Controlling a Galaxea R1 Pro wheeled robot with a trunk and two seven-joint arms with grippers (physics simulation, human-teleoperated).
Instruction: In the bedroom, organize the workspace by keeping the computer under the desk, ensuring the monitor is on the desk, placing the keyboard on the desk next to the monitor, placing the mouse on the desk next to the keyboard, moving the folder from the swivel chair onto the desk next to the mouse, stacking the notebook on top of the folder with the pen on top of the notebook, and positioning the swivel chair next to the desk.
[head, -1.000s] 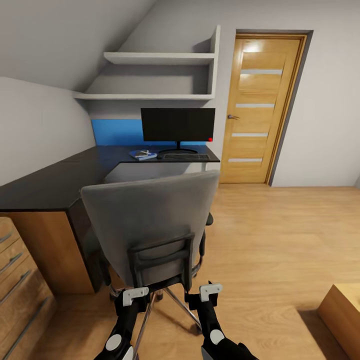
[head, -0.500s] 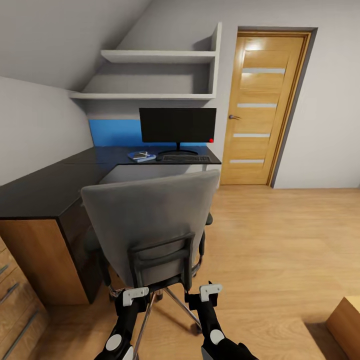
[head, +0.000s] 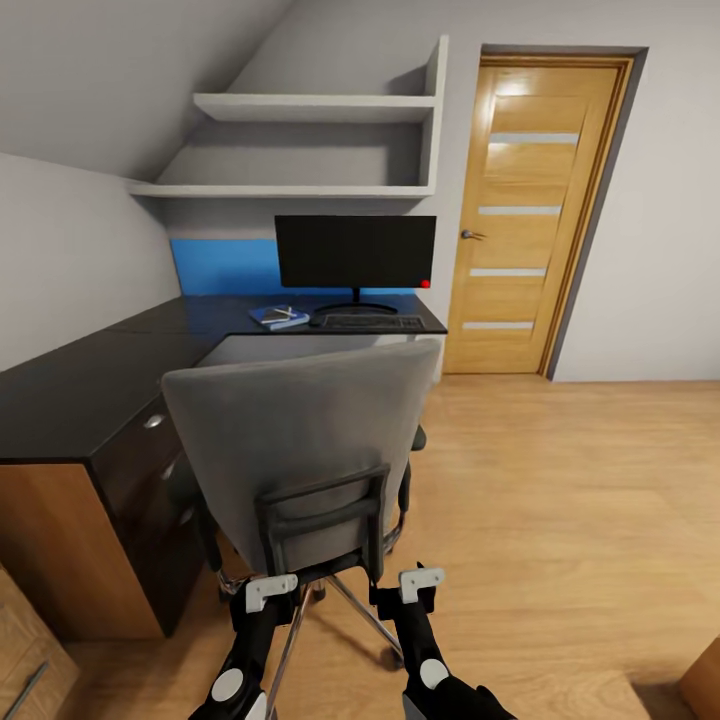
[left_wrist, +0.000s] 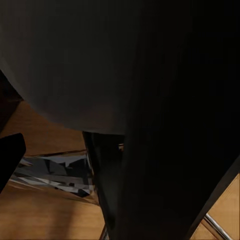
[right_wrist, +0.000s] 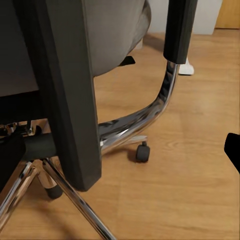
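Swivel chair (head: 300, 470) dead centre, back toward robot. Both grippers low at 6 o'clock behind its back frame: left gripper (head: 268, 592), right gripper (head: 420, 580); jaw spread cannot tell. Monitor (head: 355, 252), keyboard (head: 372, 322), folder (head: 278, 317) on desk (head: 90, 375) at 12 o'clock.

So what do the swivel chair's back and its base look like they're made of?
The swivel chair back looks like matte grey woven fabric, with no shine, on a black frame, likely plastic. The chair base looks like polished chrome metal: its curved tube and spokes show bright mirror-like reflections. It's a render, so that's a guess.
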